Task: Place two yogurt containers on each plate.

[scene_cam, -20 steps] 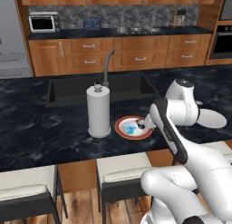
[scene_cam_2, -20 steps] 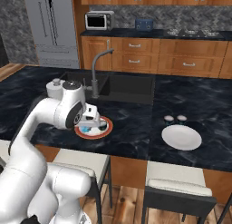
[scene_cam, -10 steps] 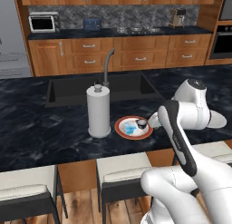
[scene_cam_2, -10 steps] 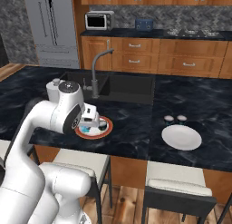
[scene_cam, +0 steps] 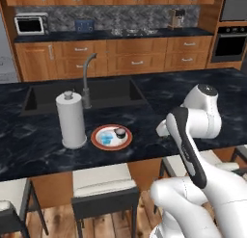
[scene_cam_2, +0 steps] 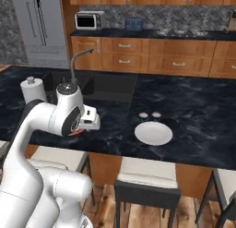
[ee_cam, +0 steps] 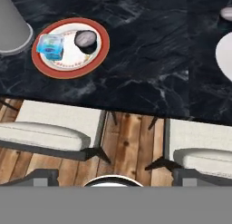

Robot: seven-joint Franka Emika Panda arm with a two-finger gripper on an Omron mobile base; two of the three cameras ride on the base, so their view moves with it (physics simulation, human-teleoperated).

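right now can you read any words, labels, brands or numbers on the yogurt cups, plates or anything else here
None can be read.
Light blue yogurt container: no legible label.
Dark-sided yogurt container: top plain, no print seen.
Orange-rimmed plate: faint marks on the white part, too blurred to read.
Microwave and paper-towel roll: no text visible.

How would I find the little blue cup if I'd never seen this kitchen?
Start at the tall white paper-towel roll beside the sink on the dark counter. Right next to it lies the orange-rimmed plate. Two small cups sit on it: the light blue cup is see-through, while its neighbour has dark sides.
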